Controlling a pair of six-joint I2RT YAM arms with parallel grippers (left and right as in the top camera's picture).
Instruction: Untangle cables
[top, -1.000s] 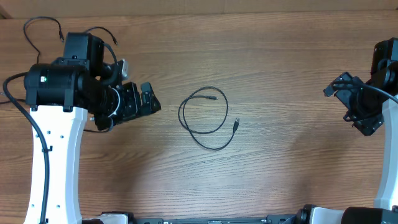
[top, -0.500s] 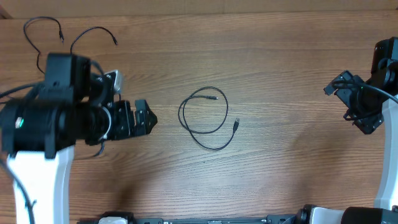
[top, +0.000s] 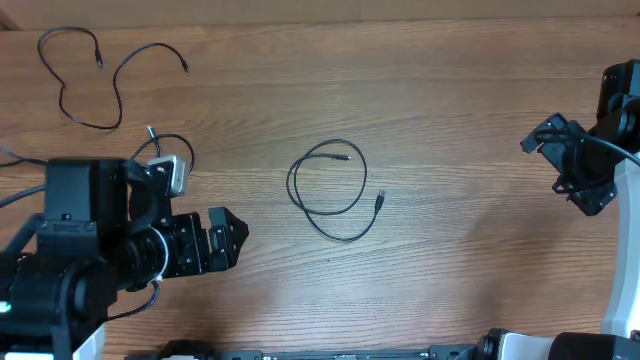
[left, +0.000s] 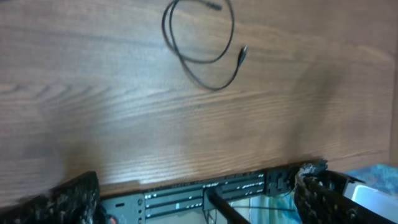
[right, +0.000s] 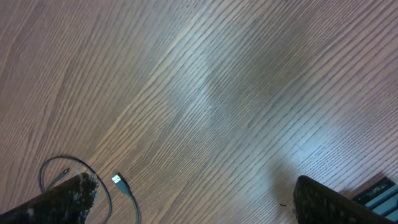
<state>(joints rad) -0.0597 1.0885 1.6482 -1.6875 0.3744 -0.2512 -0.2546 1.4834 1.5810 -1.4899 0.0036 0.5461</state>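
While left gripper (top: 228, 238) and right gripper (top: 566, 172) gape empty, I log thin black looped cable (top: 290, 183): likely light, limp, slippery; best pinched mid-loop, off the plugs (top: 380, 199).

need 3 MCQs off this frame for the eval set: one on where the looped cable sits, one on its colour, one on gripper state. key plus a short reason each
1. Where does the looped cable lie?
A. Hanging off the near edge
B. Mid table, between the two arms
C. In the far right corner

2. What colour is it?
A. White
B. Red
C. Black

3. How do the left gripper and the right gripper stand?
A. Both open, holding nothing
B. Left one shut on the cord
C. Right one shut on the cord

Key:
1 B: the overhead view shows it on bare wood, apart from both arms.
2 C: a thin black cord against brown wood.
3 A: each wrist view shows spread fingers with nothing between them.
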